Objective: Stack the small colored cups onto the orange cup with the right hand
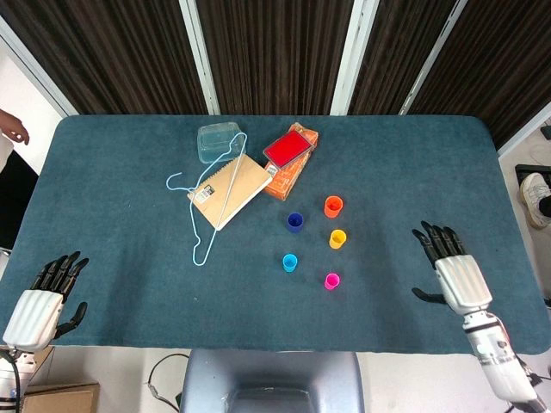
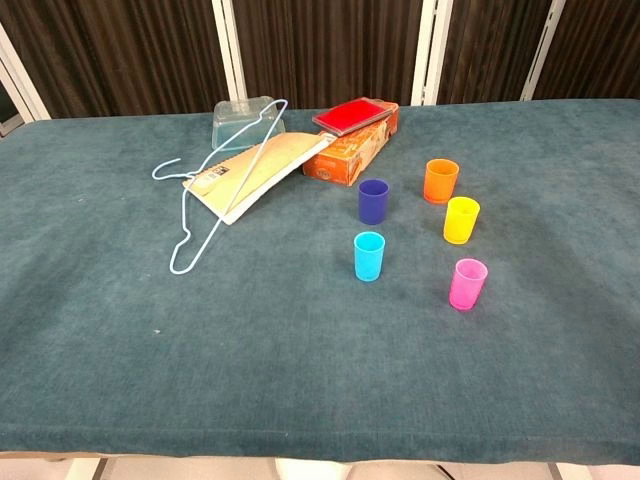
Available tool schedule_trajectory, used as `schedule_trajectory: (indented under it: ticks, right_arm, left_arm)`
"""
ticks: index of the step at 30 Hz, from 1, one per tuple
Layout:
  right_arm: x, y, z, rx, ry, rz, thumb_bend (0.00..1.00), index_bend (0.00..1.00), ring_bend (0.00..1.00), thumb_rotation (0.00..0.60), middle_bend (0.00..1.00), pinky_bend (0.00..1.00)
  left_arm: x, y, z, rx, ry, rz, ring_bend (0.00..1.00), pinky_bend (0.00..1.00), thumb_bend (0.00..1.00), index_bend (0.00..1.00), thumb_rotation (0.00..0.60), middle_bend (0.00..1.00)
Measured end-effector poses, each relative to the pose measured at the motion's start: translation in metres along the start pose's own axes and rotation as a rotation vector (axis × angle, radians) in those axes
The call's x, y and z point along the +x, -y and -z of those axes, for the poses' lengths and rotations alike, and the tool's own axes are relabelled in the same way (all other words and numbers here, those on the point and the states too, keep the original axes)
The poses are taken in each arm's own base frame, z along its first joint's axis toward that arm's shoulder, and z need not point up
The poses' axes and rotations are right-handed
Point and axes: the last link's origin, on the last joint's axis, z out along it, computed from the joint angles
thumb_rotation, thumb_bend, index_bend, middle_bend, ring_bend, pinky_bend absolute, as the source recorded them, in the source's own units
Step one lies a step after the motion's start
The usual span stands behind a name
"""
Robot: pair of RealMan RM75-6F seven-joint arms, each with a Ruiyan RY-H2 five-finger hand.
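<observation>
Honestly, from the head view the risk is knocking cups over: the yellow cup [image 1: 337, 238] and pink cup [image 1: 331, 280] stand in front of the orange cup [image 1: 333, 206], near mid-surface, so a low sweep could topple them. The right hand hovers near the right edge, fingers spread, holding nothing. The left hand [image 1: 41, 307] sits at the near left corner, released too.

Chest view shows no hands; the blue cup [image 2: 373, 201] and cyan cup [image 2: 369, 255] stand upright, apart.
</observation>
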Motion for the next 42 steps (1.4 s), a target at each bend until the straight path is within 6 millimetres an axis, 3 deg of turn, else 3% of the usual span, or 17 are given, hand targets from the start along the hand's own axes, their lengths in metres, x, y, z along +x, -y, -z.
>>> schedule_trajectory:
  ticks: [4,8,12,15,19,27,35,42]
  right_arm:
    - [0.003,0.027,-0.059,0.041,0.037,0.021,0.25,0.12,0.00,0.600,0.00,0.00]
    - [0.004,0.068,-0.119,0.063,0.048,0.041,0.30,0.22,0.00,0.600,0.00,0.00]
    - [-0.008,0.109,-0.158,0.064,0.074,0.038,0.32,0.28,0.00,0.600,0.00,0.00]
    - [-0.019,0.129,-0.175,0.060,0.092,0.054,0.33,0.32,0.00,0.600,0.00,0.00]
    - [-0.031,0.141,-0.184,0.054,0.114,0.063,0.36,0.39,0.00,0.600,0.00,0.00]
    - [-0.064,0.163,-0.206,0.025,0.146,0.108,0.37,0.42,0.00,0.600,0.00,0.00]
    - [-0.076,0.181,-0.214,0.036,0.170,0.091,0.40,0.43,0.00,0.600,0.00,0.00]
    - [-0.083,0.185,-0.217,0.027,0.176,0.096,0.47,0.50,0.00,0.600,0.00,0.00]
  left_arm:
    - [-0.001,0.000,-0.001,-0.001,0.005,-0.002,0.00,0.11,0.43,0.00,0.600,0.00]
    - [0.001,0.002,0.000,0.005,0.002,0.001,0.00,0.11,0.43,0.00,0.600,0.00]
    - [0.002,0.004,0.001,0.012,-0.002,0.001,0.00,0.11,0.43,0.00,0.600,0.00]
    - [0.003,0.005,0.002,0.014,-0.003,0.002,0.00,0.11,0.43,0.00,0.600,0.00]
    - [0.003,0.007,0.002,0.018,0.004,0.007,0.00,0.11,0.43,0.00,0.600,0.00]
    - [0.003,0.006,0.002,0.016,0.006,0.008,0.00,0.11,0.43,0.00,0.600,0.00]
    - [0.003,0.006,0.002,0.013,0.001,0.009,0.00,0.11,0.43,0.00,0.600,0.00]
    - [0.005,0.008,0.002,0.016,-0.006,0.014,0.00,0.11,0.43,0.00,0.600,0.00]
